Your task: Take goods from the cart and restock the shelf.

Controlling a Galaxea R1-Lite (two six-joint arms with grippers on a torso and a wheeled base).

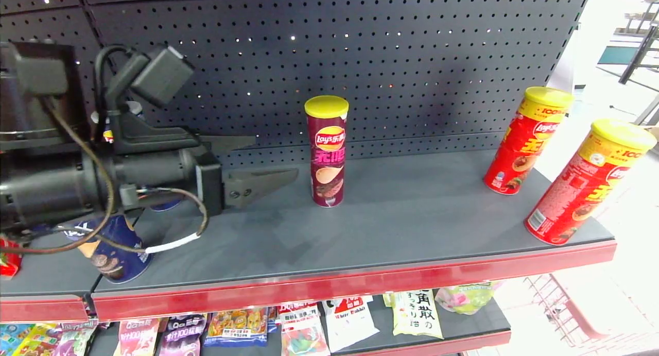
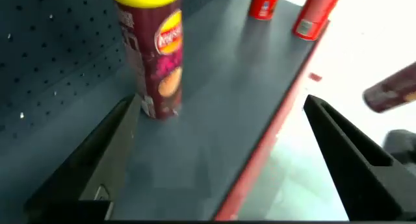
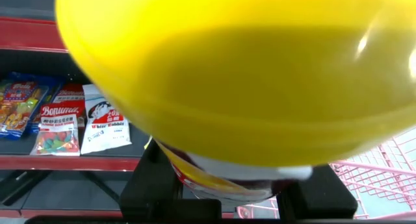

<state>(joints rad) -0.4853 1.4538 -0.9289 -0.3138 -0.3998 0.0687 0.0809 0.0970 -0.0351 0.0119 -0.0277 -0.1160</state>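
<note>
A purple chips can (image 1: 327, 155) with a yellow lid stands upright mid-shelf near the pegboard. My left gripper (image 1: 276, 155) hovers open just left of it, fingers apart and empty. In the left wrist view the purple can (image 2: 159, 62) stands just past one finger (image 2: 104, 159) of the left gripper (image 2: 220, 104). My right gripper (image 3: 234, 188) is shut on a yellow-lidded chips can (image 3: 240, 74), whose lid looms close to the camera. A dark red can (image 2: 393, 94) shows blurred beyond the shelf's front edge.
Two red cans (image 1: 525, 142) (image 1: 587, 183) stand at the right end of the grey shelf (image 1: 401, 217). A blue can (image 1: 110, 253) sits under my left arm. Snack bags (image 1: 350, 320) fill the lower shelf. A pink wire cart (image 1: 566, 304) is at the lower right.
</note>
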